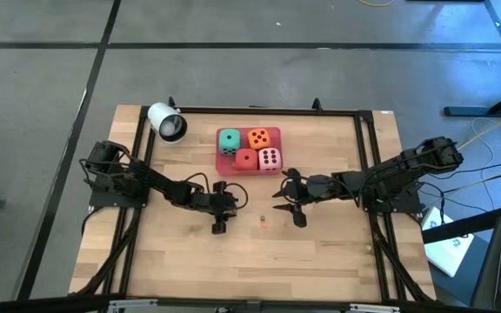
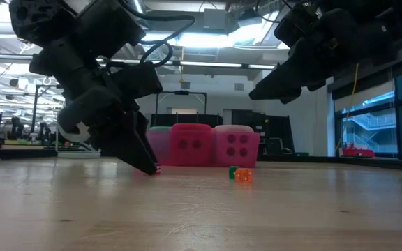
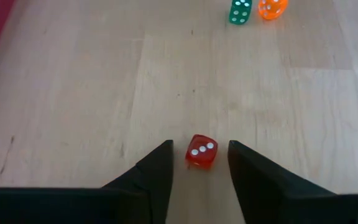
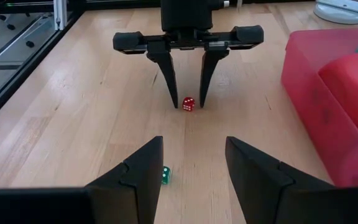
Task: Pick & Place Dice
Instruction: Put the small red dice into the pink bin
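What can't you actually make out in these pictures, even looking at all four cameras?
- Small red die between the left hand's fingers: whether they touch it is unclear in the wrist views.
- Teal big die: in the low view, almost wholly hidden behind the left arm and the red big die.
- Small green die: in the right wrist view, partly covered by the right hand's finger.
- The small dice's pips: too small from above.

White cup lies near table's back-left corner.

4 big dice, 3 tiny dice
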`<state>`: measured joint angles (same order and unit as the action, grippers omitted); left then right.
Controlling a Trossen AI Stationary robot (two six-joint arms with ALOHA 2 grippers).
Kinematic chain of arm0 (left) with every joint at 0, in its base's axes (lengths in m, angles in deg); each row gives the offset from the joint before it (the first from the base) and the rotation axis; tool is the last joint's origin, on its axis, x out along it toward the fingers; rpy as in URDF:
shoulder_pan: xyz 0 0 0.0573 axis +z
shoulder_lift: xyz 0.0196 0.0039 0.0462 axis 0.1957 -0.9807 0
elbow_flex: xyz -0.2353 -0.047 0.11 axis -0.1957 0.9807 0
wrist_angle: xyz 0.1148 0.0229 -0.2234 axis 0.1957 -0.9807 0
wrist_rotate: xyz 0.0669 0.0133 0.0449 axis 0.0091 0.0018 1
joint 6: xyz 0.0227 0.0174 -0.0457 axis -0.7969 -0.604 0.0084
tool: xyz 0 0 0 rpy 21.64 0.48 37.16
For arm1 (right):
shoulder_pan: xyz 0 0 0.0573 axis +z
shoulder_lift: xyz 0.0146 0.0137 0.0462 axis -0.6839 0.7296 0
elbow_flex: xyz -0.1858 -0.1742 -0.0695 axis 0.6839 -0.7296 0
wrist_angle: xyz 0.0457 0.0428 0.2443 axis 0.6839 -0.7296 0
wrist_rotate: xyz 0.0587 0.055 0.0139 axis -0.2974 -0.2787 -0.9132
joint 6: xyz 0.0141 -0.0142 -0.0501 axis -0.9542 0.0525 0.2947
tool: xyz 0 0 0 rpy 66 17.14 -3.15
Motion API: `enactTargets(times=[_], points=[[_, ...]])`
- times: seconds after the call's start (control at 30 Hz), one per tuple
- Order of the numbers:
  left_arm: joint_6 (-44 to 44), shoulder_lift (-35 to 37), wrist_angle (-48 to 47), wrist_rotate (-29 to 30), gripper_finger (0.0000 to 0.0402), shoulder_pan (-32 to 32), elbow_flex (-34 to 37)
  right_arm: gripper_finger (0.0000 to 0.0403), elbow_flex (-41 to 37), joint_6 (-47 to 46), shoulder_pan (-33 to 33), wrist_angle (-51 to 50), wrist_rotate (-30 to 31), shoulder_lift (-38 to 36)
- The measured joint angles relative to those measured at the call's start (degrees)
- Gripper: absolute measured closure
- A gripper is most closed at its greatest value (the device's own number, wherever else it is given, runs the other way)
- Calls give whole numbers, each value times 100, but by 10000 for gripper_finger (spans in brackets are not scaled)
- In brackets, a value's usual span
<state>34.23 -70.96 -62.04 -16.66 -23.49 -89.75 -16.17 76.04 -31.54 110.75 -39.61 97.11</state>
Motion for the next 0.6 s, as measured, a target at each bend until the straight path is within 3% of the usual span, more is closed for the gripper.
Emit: enactTargets(times=[0.33,0.6], points=[[-2,0,127,-168,328,0,4,229,-1,2,0,-1,-1,0],[-17,0,207,-168,361,0,4,229,-1,2,0,-2,-1,0]])
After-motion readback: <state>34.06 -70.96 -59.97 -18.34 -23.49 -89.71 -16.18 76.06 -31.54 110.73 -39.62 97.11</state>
